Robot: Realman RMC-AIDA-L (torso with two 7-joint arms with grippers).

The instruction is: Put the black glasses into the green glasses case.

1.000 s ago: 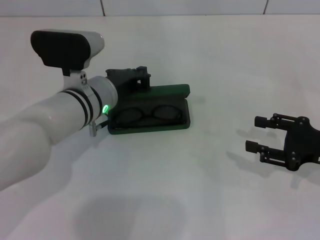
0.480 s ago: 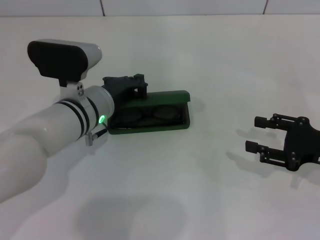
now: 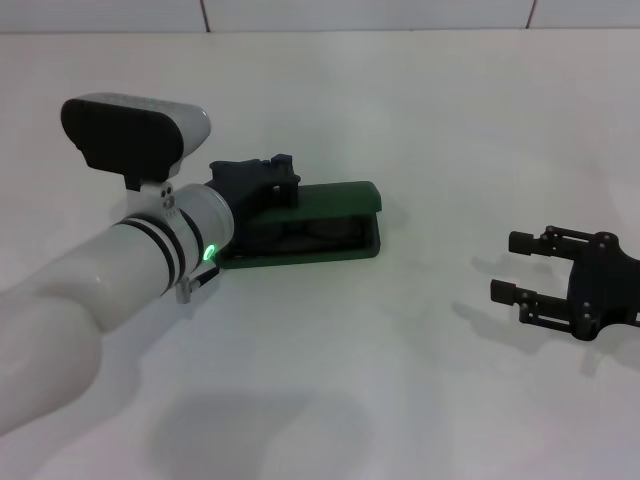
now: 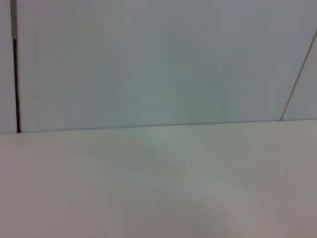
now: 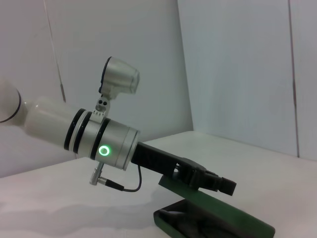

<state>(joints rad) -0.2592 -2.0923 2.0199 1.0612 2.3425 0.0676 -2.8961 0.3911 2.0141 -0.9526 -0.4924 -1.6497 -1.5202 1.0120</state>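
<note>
lid lower now, green glasses case [image 3: 300, 225] half shut under left gripper [image 3: 262, 180].
grip unclear; black glasses [image 3: 305, 232] could get pinched. right gripper [image 3: 512, 267] idle, fingers spread.

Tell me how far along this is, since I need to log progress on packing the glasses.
Done: the black glasses already lie inside the green glasses case. In hand: the left gripper is on the lid, which is tilted well down over the base but not fully shut. Left: closing the lid and withdrawing. The right gripper hovers open above the table, apart.
</note>
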